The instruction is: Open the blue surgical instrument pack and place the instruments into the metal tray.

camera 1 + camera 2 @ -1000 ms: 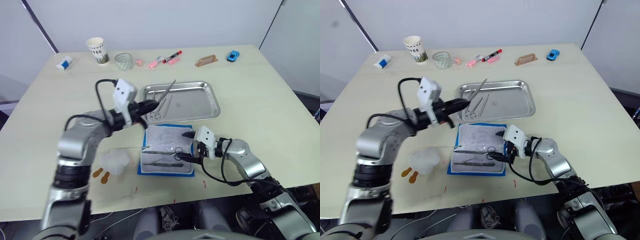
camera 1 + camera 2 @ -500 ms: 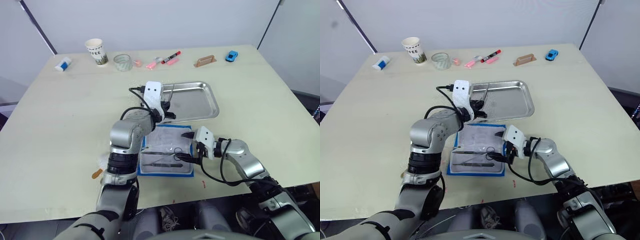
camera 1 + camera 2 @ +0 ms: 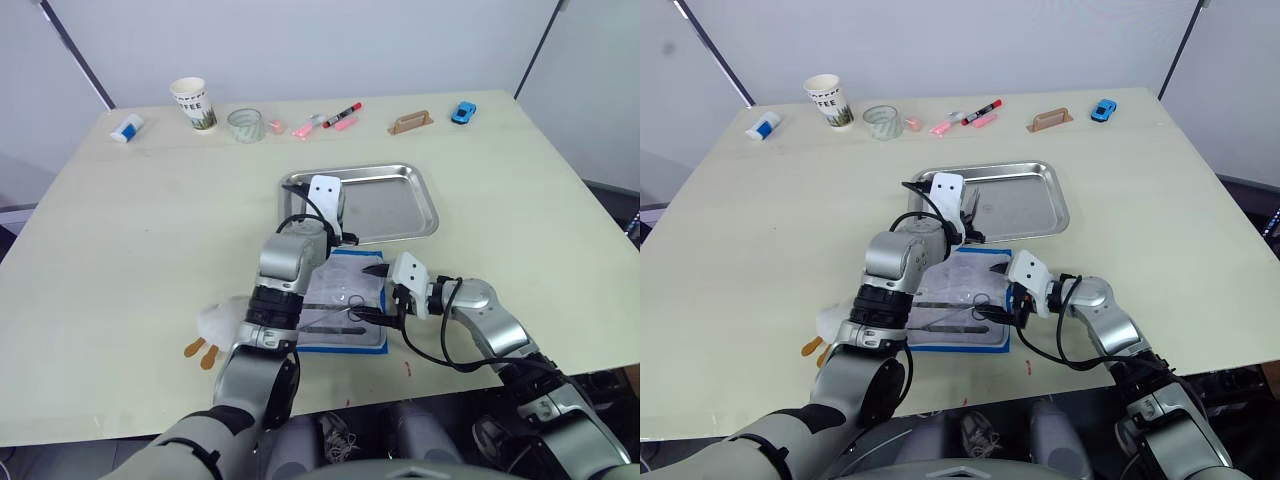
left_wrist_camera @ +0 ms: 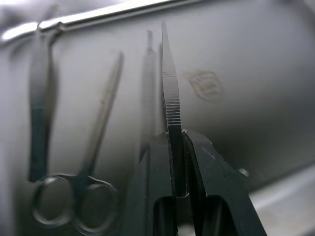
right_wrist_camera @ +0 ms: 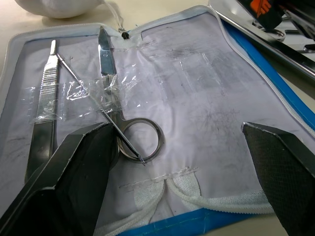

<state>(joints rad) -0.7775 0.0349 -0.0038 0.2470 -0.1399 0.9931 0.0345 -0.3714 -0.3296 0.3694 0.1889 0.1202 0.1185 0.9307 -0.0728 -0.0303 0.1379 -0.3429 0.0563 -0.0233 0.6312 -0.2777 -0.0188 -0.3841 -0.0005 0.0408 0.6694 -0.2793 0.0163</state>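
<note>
Tweezers (image 4: 170, 88) pinched in the left claw (image 4: 174, 147) over the metal tray (image 3: 420, 215).

Left claw's black fingers (image 4: 197, 167) are clamped on the slim ridged tweezers, tip held just above the tray floor, beside scissors (image 4: 88, 162) and another long tool (image 4: 42, 98) already lying in the tray. Just beside the tray's near rim, the blue surgical instrument pack (image 5: 256, 64) lies open on the bench (image 3: 130, 240), pale lining up, with ring-handled scissors (image 5: 123, 118) and a flat ridged tool (image 5: 42, 118) under clear straps. Right claw (image 5: 182, 147) is spread wide and empty, low over the pack's right edge. A white plush toy (image 3: 225, 322) rests left of the pack.
</note>
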